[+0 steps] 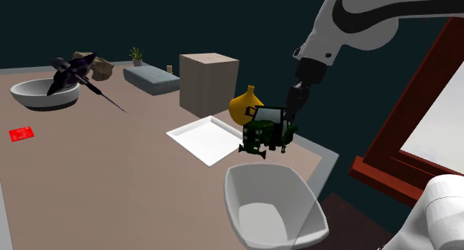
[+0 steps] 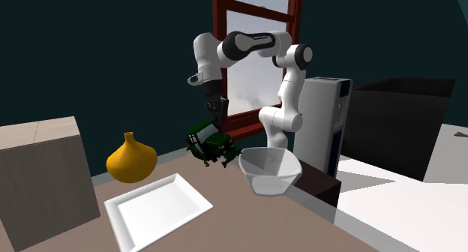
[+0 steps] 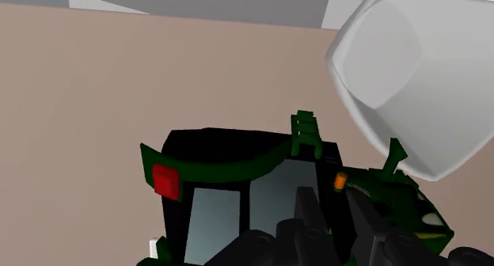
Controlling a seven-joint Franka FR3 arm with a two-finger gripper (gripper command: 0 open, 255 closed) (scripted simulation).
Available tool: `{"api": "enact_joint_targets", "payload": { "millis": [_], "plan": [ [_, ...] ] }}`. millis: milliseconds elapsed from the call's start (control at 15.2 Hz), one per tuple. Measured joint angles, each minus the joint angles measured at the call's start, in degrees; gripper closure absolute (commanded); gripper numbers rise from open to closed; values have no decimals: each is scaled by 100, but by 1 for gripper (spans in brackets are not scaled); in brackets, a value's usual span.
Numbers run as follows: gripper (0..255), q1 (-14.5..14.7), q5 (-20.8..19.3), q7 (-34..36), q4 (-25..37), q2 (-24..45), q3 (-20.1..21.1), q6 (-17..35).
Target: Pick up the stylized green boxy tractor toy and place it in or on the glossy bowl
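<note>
While the glossy white bowl (image 1: 275, 207) is sitting at the near edge of the table (image 1: 111, 174), the green tractor toy (image 1: 268, 129) is hanging tilted in the air just beyond the bowl's far rim. The black gripper (image 1: 291, 106) is coming down from above and clamping the cab roof, fingers narrowed tight on it. Just left of the tractor, a flat white tray (image 1: 204, 137) is lying on the table. Behind the tractor a yellow vase (image 1: 244, 103) is standing, a tan box (image 1: 208, 81) farther back. At the far left, a second bowl (image 1: 41, 98) is holding something dark purple.
</note>
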Motion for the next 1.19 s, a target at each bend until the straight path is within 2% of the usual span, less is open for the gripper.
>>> {"api": "enact_joint_targets", "payload": {
  "millis": [858,1188],
  "plan": [
    [255,36,-11,263,1053,84,-10,-930],
    [255,144,130,769,853,-429,349,-1104]
  ]
}}
